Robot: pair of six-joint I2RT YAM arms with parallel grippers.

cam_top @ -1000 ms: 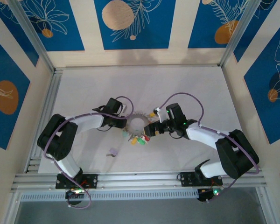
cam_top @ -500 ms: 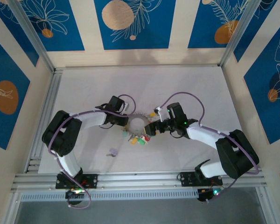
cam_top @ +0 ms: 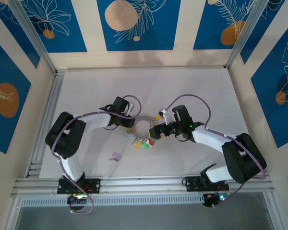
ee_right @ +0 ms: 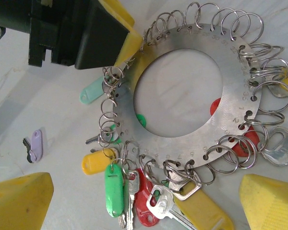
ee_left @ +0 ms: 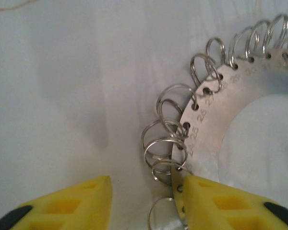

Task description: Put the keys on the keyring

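Note:
The keyring (ee_right: 235, 81) is a flat grey metal disc with an open centre, lying on the table (cam_top: 192, 91) and fringed with small split rings. Green (ee_right: 113, 189), yellow (ee_right: 98, 160) and red (ee_right: 146, 208) keys hang along its near edge. A pale lilac key (ee_right: 35, 145) lies loose to the left, apart from the ring (cam_top: 116, 155). My left gripper (ee_left: 146, 206) is open at the keyring's (ee_left: 216, 115) left rim, whose thin edge rests against the right pad (ee_left: 230, 206). My right gripper (ee_right: 144, 206) is wide open, straddling the hanging keys.
The white table is walled by aluminium rails (cam_top: 53, 96) and blue patterned panels. The left gripper's black body (ee_right: 86, 33) sits at the ring's far-left side in the right wrist view. Free table stretches behind the ring.
The left arm's elbow has swung inward and up, and its gripper has edged along the ring's left rim. The right arm, the keyring and the lilac key stay put.

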